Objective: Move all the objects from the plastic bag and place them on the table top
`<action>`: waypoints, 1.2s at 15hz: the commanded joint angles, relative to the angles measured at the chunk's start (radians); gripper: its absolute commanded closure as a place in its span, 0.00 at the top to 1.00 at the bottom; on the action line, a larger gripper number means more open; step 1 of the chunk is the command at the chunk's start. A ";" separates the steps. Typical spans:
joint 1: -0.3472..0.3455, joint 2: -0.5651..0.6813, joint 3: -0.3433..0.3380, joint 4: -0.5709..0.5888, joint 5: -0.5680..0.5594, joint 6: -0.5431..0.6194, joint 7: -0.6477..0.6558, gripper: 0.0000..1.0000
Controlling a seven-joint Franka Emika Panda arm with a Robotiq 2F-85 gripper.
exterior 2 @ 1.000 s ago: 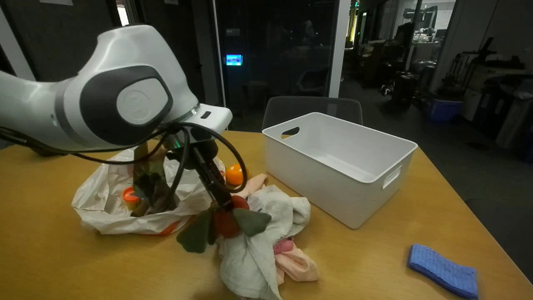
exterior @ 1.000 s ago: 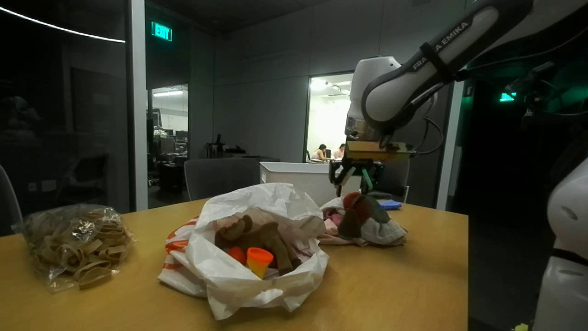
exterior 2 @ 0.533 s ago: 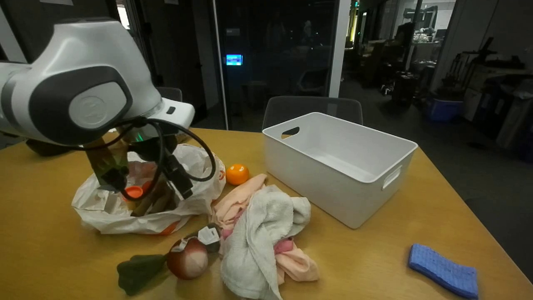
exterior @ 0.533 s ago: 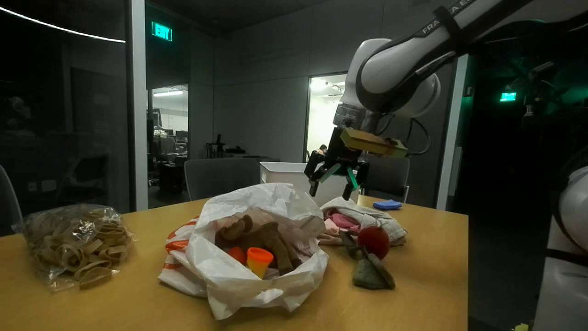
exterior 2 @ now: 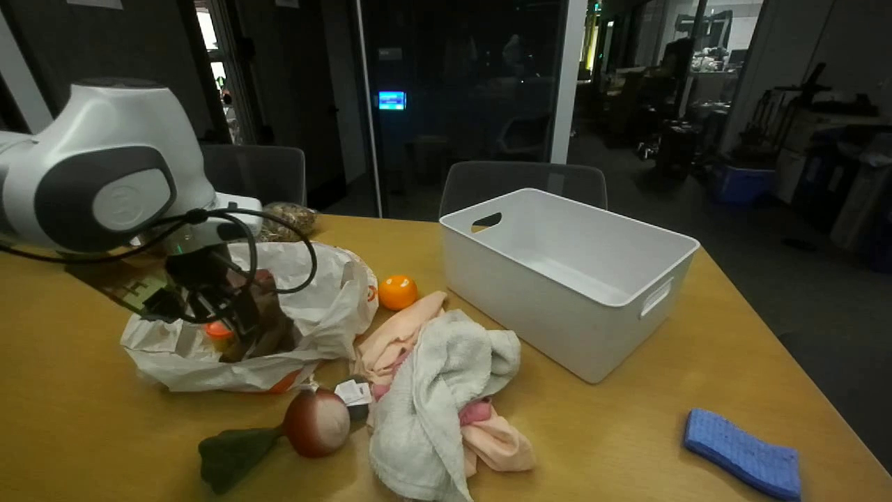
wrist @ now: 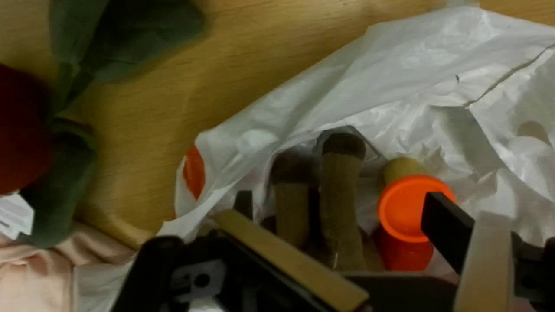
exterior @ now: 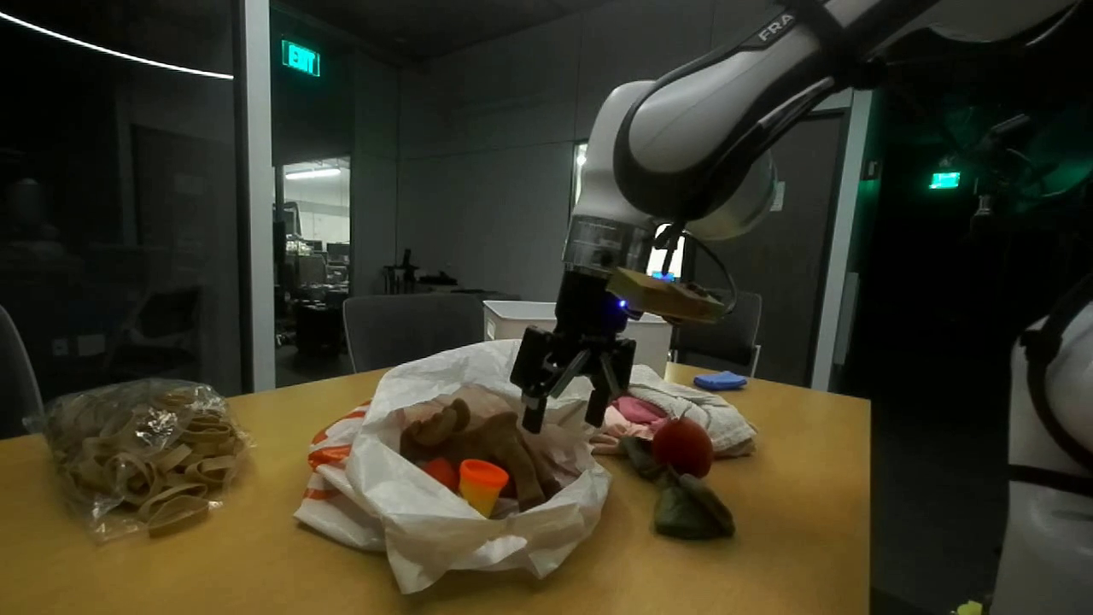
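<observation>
The white plastic bag [exterior: 478, 547] lies open on the table top [exterior: 751, 547]. Inside are a brown plush animal [exterior: 491, 444], an orange-lidded yellow cup [exterior: 482, 489] and a red piece [exterior: 441, 472]. My gripper [exterior: 564, 417] is open and empty, pointing down over the bag's opening. In the wrist view the gripper [wrist: 342, 210] has the plush legs [wrist: 340, 203] between its fingers; the orange lid [wrist: 405, 208] is partly behind one fingertip. A red round toy with dark green leaves [exterior 2: 317, 423] lies on the table beside the bag. An orange toy [exterior 2: 398, 292] sits behind it.
A grey-white towel [exterior 2: 432, 411] with pink cloth [exterior 2: 498, 439] lies beside the bag. A white bin [exterior 2: 516, 321] stands behind. A blue cloth [exterior 2: 742, 453] lies near the edge. A clear bag of tan bands [exterior: 154, 461] lies on the bag's far side.
The red toy was up at the gripper's fingertips by the towel; it now lies on the table. My open gripper has moved across and down to over the bag.
</observation>
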State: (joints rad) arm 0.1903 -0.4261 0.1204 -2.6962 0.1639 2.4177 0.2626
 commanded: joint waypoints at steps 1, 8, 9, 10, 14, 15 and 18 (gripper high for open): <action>-0.017 0.158 0.017 0.114 -0.031 0.020 -0.080 1.00; -0.093 0.356 -0.006 0.269 -0.173 0.076 -0.079 1.00; -0.094 0.378 -0.011 0.284 -0.152 0.067 -0.087 1.00; -0.091 0.398 -0.015 0.296 -0.118 0.063 -0.101 1.00; -0.087 0.449 -0.015 0.327 -0.033 0.050 -0.149 1.00; -0.087 0.456 -0.014 0.332 -0.020 0.045 -0.159 0.75; -0.087 0.465 -0.010 0.338 0.009 0.043 -0.173 0.56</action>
State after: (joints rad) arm 0.1008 0.0140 0.1090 -2.3905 0.1345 2.4778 0.1225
